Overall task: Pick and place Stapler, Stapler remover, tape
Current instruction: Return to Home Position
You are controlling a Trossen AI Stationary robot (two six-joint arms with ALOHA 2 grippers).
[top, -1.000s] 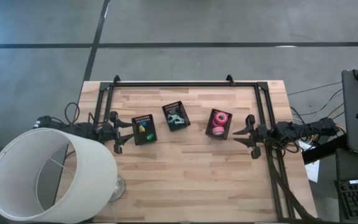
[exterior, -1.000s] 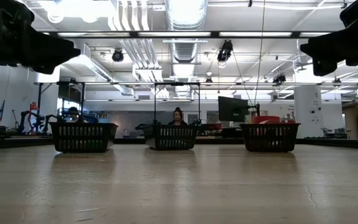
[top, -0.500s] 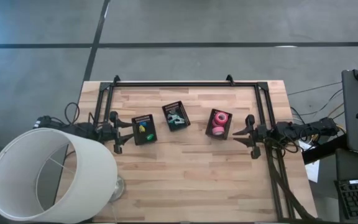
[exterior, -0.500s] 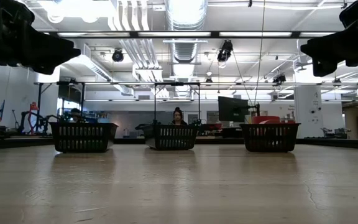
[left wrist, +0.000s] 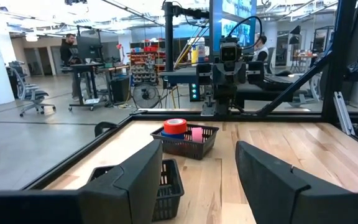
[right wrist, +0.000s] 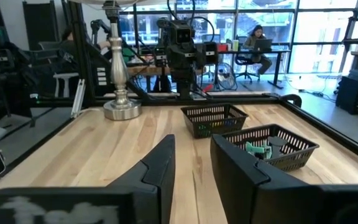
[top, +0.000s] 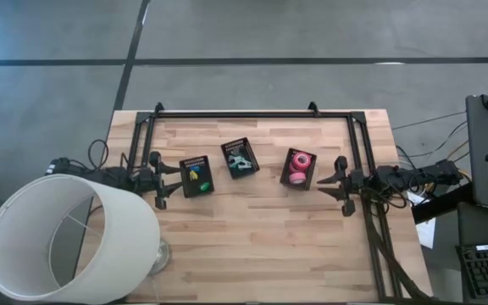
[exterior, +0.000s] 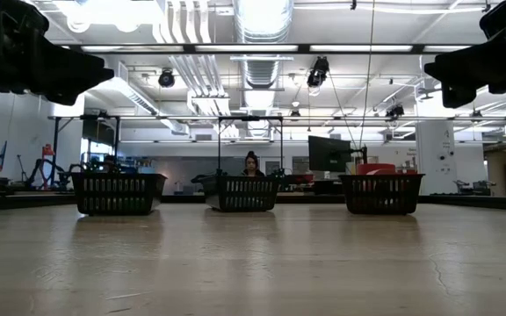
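Three black mesh bins stand in a row on the wooden table. The left bin (top: 196,176) holds green, yellow and blue items. The middle bin (top: 240,159) holds grey-teal items (right wrist: 258,149). The right bin (top: 299,168) holds pink and red tape rolls (left wrist: 175,127), with a blue one under the red. My left gripper (top: 174,178) is open and empty just left of the left bin. My right gripper (top: 324,185) is open and empty just right of the tape bin. Both hang above the table in the low view.
A lamp with a large white shade (top: 66,237) stands at the table's near left corner, its metal base (right wrist: 120,109) on the wood. A black frame (top: 252,114) runs along the far and side edges. People sit at desks in the room behind.
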